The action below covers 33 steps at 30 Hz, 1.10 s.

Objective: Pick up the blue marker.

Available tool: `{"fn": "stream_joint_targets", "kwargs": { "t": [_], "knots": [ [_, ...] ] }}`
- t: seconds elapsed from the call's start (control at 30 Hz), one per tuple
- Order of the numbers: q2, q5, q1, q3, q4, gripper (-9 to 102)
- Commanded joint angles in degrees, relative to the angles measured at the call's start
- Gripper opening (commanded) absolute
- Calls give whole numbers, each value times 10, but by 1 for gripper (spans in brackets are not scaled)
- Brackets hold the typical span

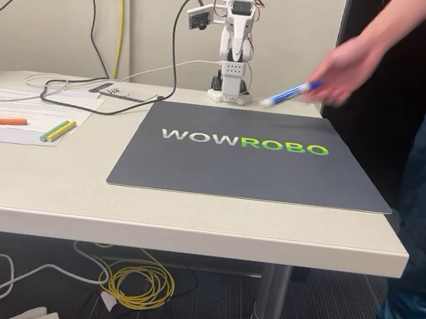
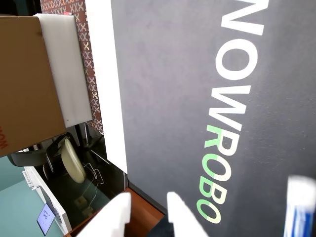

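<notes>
Blue marker point(image 1: 291, 93): held in a person's hand point(image 1: 345, 67) above the far right part of the bench point(image 1: 191, 218), just off the back edge of the dark mat point(image 1: 250, 171) and beside my base; motion blur softens both. In the wrist view its white-and-blue barrel point(image 2: 298, 207) enters at the lower right corner, over the mat.

My fingers point(image 2: 148, 212) appear at the bottom edge of the wrist view, parted by a moderate gap and gripping nothing. My arm point(image 1: 236, 39) stands folded upright at the back edge of the bench.

Step in hand, as I judge it: wait. The marker is not yet at rest, so no approach should begin while the hand is near. Once it lies on the mat, I would line my fingers across the barrel, descend over its middle, and close only when both straddle it.

The orange highlighter point(image 1: 0, 121) and the yellow and green pens point(image 1: 58, 131) near the left edge are not targets.
</notes>
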Motion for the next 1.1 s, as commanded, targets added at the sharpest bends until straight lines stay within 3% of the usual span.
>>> {"fn": "stream_joint_targets", "kwargs": {
  "t": [0.0,1.07],
  "knots": [
    [18,-10,3,-3,0,10],
    [15,-24,11,-2,-2,9]
  ]
}}
